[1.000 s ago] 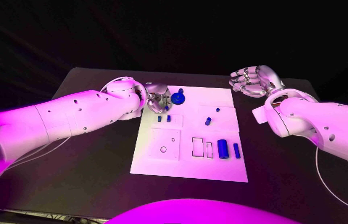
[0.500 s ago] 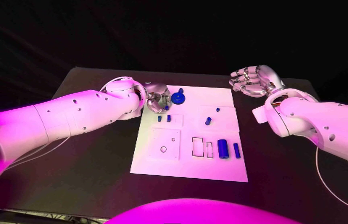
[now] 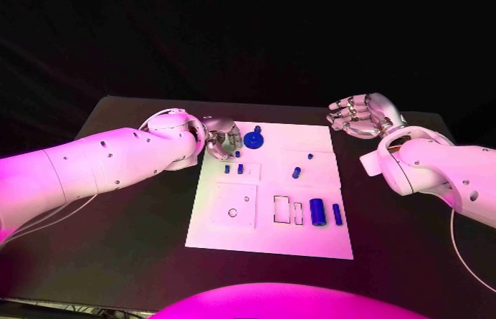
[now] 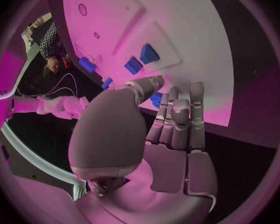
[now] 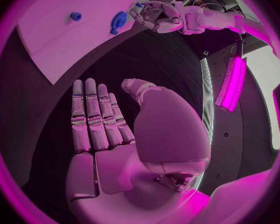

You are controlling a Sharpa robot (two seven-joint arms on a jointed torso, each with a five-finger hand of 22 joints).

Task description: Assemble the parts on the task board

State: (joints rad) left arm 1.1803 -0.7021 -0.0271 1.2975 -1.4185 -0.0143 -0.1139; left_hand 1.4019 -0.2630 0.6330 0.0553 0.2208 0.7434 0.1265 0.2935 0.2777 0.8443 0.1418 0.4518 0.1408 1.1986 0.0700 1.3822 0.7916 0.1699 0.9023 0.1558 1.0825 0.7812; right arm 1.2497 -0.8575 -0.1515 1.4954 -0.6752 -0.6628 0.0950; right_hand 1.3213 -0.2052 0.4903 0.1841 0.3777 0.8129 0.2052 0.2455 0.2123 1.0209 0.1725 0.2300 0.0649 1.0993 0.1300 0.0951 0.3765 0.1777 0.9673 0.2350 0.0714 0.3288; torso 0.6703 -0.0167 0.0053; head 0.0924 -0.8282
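Pink-purple light falls over everything. It glows hardest on the left arm [image 3: 93,172] and the right arm [image 3: 439,172], which look almost washed out. The white board [image 3: 271,226] shines bright too, while the black table [image 3: 124,240] stays dim and the room behind it is pitch dark. The two wrist pictures are round, with straight edges bent into curves and a soft blur near the rim. A glowing pink strip [image 5: 230,82] glares there.

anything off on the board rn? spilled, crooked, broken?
Nothing stands out. The task board lies flat on the table, with the blue parts all on it. The left hand is at its far left corner; the right hand is off it, empty.
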